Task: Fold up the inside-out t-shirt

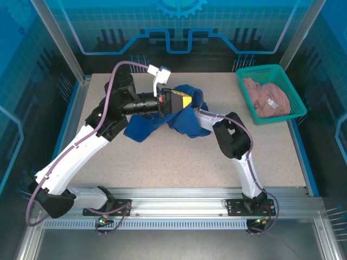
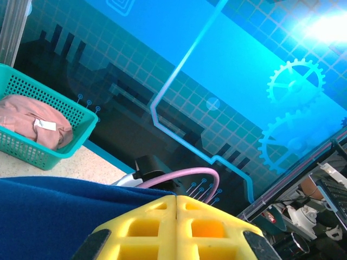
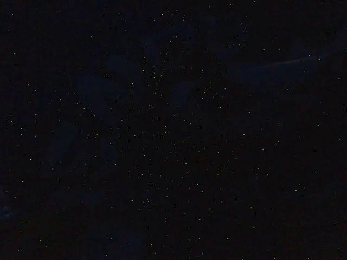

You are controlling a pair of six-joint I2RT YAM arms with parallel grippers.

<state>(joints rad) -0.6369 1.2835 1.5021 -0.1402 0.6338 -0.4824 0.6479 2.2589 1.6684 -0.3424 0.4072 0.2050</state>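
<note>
The inside-out t-shirt (image 1: 149, 127), royal blue, lies bunched at the middle back of the table. My left gripper (image 1: 190, 100) reaches across it from the left, level above the table. In the left wrist view its yellow fingers (image 2: 146, 227) are pressed together, and the blue cloth (image 2: 49, 216) runs along the left finger into the seam at the tips of the left gripper (image 2: 176, 197). My right arm (image 1: 233, 138) goes in under the shirt from the right, so its gripper is hidden by the cloth. The right wrist view is black.
A teal basket (image 1: 259, 69) stands at the back right corner with a pinkish-beige garment (image 1: 265, 97) in it. In the left wrist view the basket (image 2: 32, 151) and the garment (image 2: 30, 122) sit at the left. Bare tabletop (image 1: 179, 162) lies in front of the shirt.
</note>
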